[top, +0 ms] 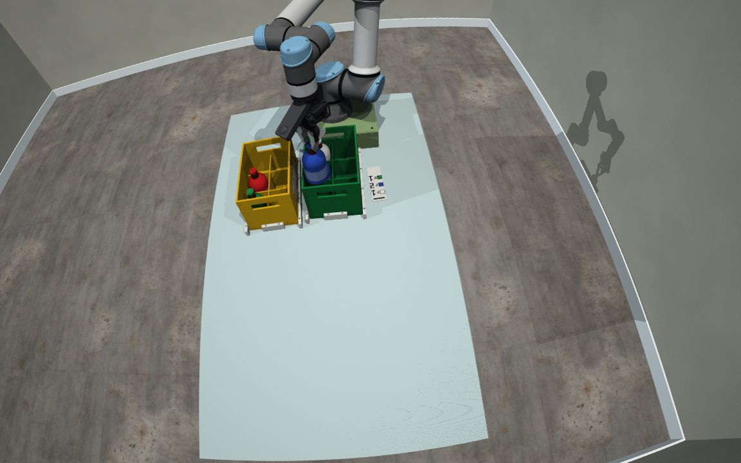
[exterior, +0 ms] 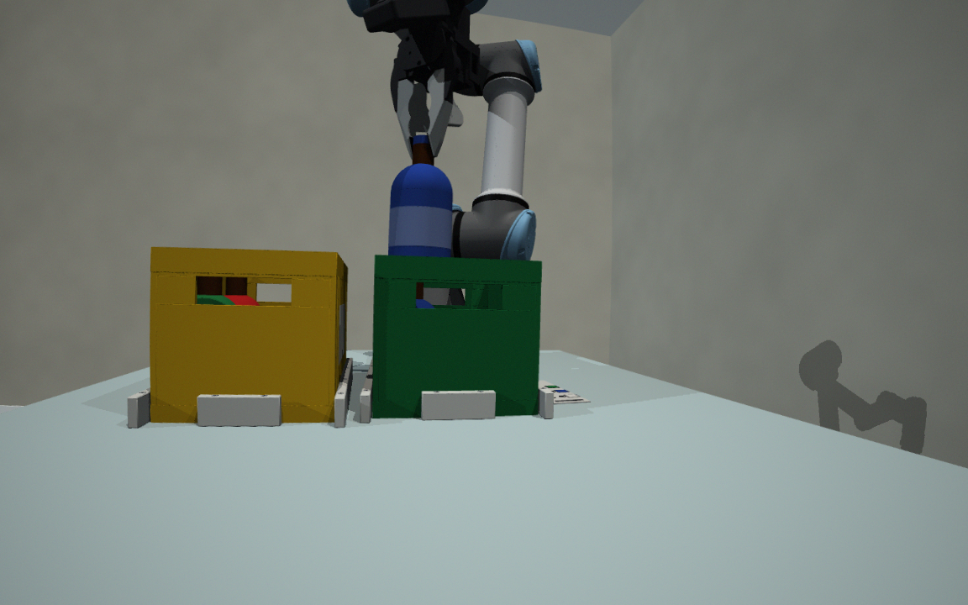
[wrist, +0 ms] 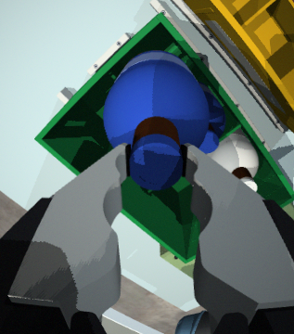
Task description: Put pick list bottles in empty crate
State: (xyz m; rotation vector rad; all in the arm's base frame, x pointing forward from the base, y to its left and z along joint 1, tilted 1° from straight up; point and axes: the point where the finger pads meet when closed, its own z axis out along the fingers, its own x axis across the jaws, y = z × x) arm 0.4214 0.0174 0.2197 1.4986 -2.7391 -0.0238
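Top view, gripper: I see my gripper (top: 310, 142) clamped on the cap of a blue bottle (top: 315, 166), above the left column of the green crate (top: 332, 201).
Top view, bottle place: it hangs upright over the green crate's left side, with a white bottle (top: 324, 150) just behind it on the far side.
Top view, yellow crate: the yellow crate (top: 266, 209) stands just left of the green one and holds a red bottle (top: 256, 180) and a green bottle (top: 251, 193) in its near-left cells.
Top view, pick list: the paper strip (top: 375, 184) lies on the table (top: 338, 322) just right of the green crate.
Exterior view, bottle: its lower end meets the green crate's top rim (exterior: 457, 260); I cannot tell how far its base is inside.
Exterior view, fingers: they close on the blue cap above the brown neck.
Wrist view, grip: both fingers press the blue cap from either side.
Wrist view, neighbours: another blue bottle (wrist: 213, 122) and the white one show beside it in the green crate.
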